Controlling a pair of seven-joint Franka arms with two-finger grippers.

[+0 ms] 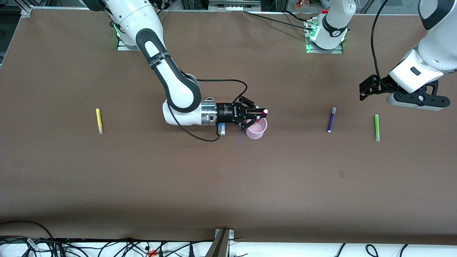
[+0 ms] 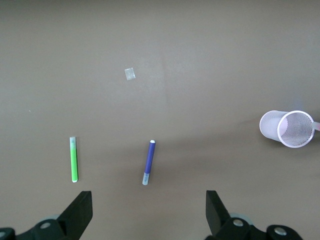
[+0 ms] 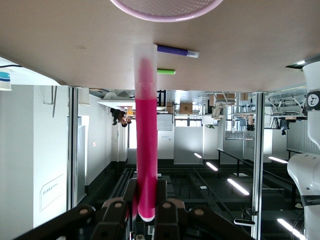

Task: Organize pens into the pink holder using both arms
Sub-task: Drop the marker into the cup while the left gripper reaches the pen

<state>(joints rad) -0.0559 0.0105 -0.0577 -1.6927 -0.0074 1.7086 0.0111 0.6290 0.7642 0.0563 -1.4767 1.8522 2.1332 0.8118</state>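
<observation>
Magenta pen [image 1: 261, 112] over the pink holder [image 1: 256, 130], pinched in the right gripper [image 1: 257, 112].
Looks light, stiff and slick, so grip mid-barrel. Left gripper [image 1: 369, 90] hangs spread apart above the green pen [image 1: 376, 127].

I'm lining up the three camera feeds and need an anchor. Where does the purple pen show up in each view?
Front view: the purple pen lies on the table between the pink holder and the green pen.
Left wrist view: purple pen beside the green pen.
Right wrist view: purple pen past the holder's rim.
Shared landmark: the green pen.
</observation>
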